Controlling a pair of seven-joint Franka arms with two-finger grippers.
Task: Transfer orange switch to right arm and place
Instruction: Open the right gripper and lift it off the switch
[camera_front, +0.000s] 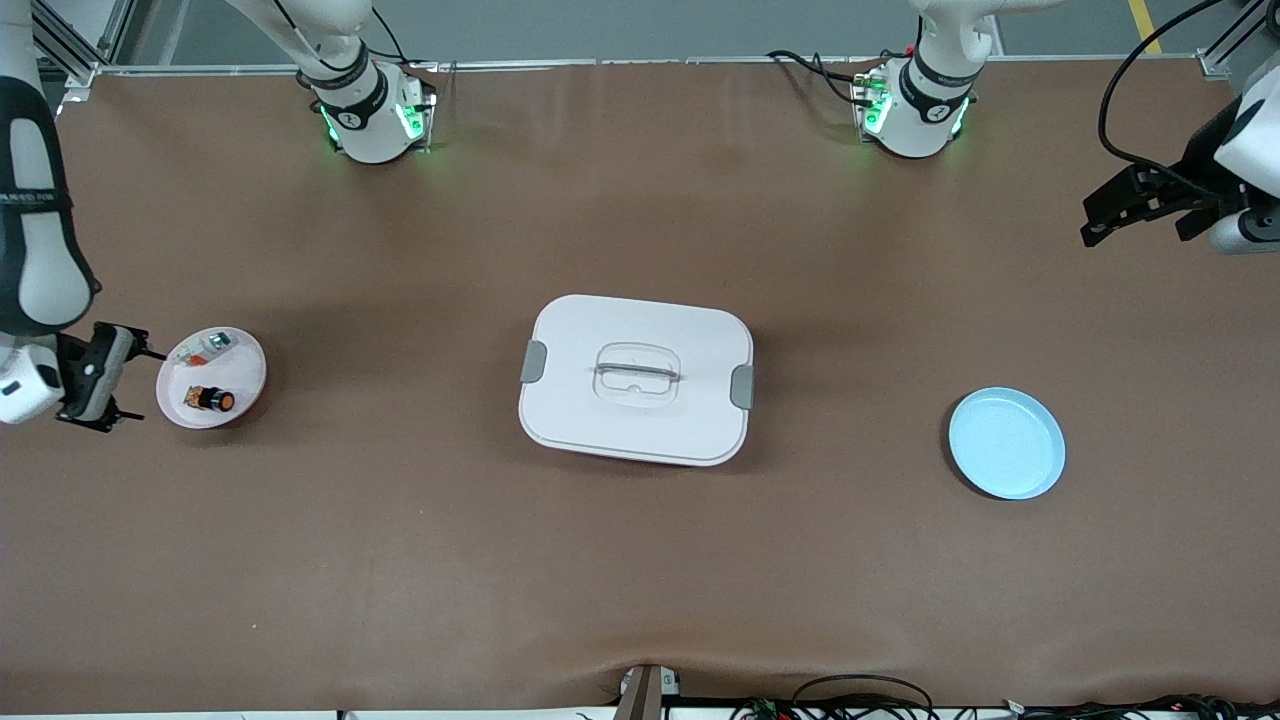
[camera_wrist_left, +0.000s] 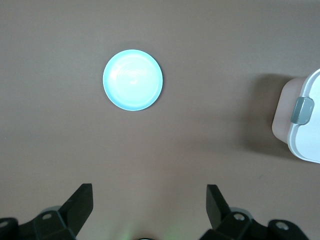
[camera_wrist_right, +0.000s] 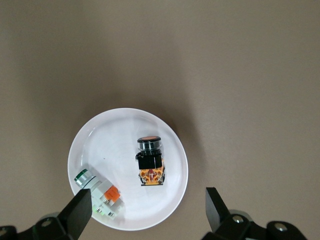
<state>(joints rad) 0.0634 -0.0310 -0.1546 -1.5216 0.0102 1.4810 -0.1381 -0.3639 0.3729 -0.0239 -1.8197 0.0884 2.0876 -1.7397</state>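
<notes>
Orange switch (camera_front: 211, 399) lies on its side in the white dish (camera_front: 244, 350) at the right arm's end of the table, seen from the front camera, just beside the right gripper (camera_front: 95, 375), which is raised well above the table next to the dish's rim with nothing in it; its long axis runs along the table's length, orange face turned away from that gripper and toward the white lidded box (camera_front: 636, 378) at mid-table. A whitish part with a green cap (camera_front: 209, 347) shares the dish, a little farther from the front camera. The left gripper (camera_front: 1145, 205) waits well apart, up over the left arm's end, near the blue plate (camera_front: 1006, 442); the right arm is plainly the nearer one. In the left wrist view, the left gripper (camera_wrist_left: 149, 207) has its fingers (camera_wrist_left: 80, 202) spread wide and empty, the blue plate (camera_wrist_left: 133, 80) out ahead of them and a corner of the box (camera_wrist_left: 302, 120) at the edge. In the right wrist view, the right gripper (camera_wrist_right: 149, 210) is spread too, the dish (camera_wrist_right: 87, 140) straight ahead and partly between the fingertips (camera_wrist_right: 81, 210); the orange switch (camera_wrist_right: 150, 161) lies with its axis in line with the reach, round black-rimmed face pointing away from the gripper, orange contact end toward it, the whitish part (camera_wrist_right: 96, 192) close by one finger. To my eye, the placing looks done.
</notes>
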